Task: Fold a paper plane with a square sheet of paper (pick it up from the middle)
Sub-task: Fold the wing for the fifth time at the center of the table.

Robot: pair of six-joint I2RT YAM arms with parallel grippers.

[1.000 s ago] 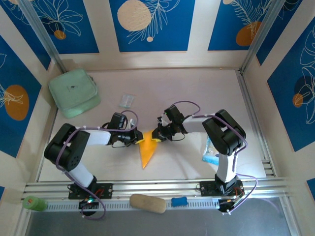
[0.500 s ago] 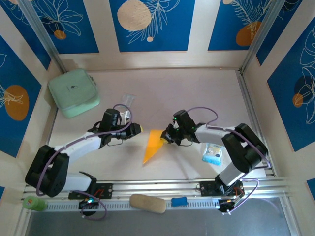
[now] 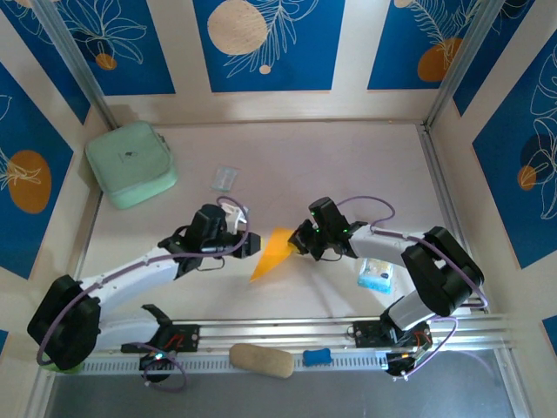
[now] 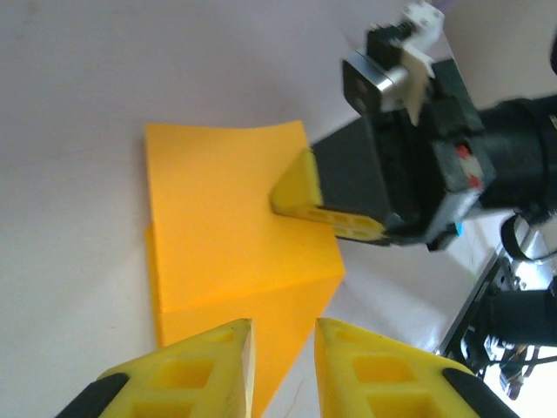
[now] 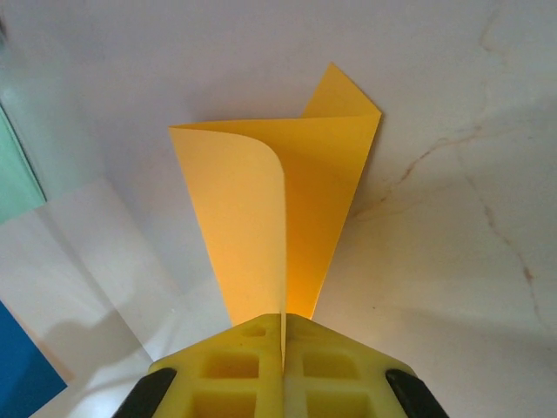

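— Where is the sheet of paper [image 3: 272,252] right now?

— Out on the bench [image 3: 348,165], between the two grippers. It is orange and folded into a narrow pointed shape. Its broad end is up at the grippers and its tip points away towards the arm bases.

— Is either one holding it?

— The right gripper [image 5: 283,326] is. Its yellow fingers are pressed together on the broad end, and the paper comes straight out from between them. One layer curls upward well past the fingertips, and a corner of another layer sticks out behind it.

— And the other?

— The left gripper [image 4: 284,335] sits just beside the paper, on the side opposite the right one. Its fingers stand a narrow gap apart with nothing clamped between them. From its wrist camera the paper lies just past the fingertips, and the right gripper's tip bites the far edge.

— Anything else lying around?

— A mint-green pouch [image 3: 130,164] sits well off beyond the left gripper, by the back corner. A small clear wrapper [image 3: 224,178] lies near that gripper, on its far side. A blue-and-white packet [image 3: 376,274] lies beside the right arm, behind its gripper.
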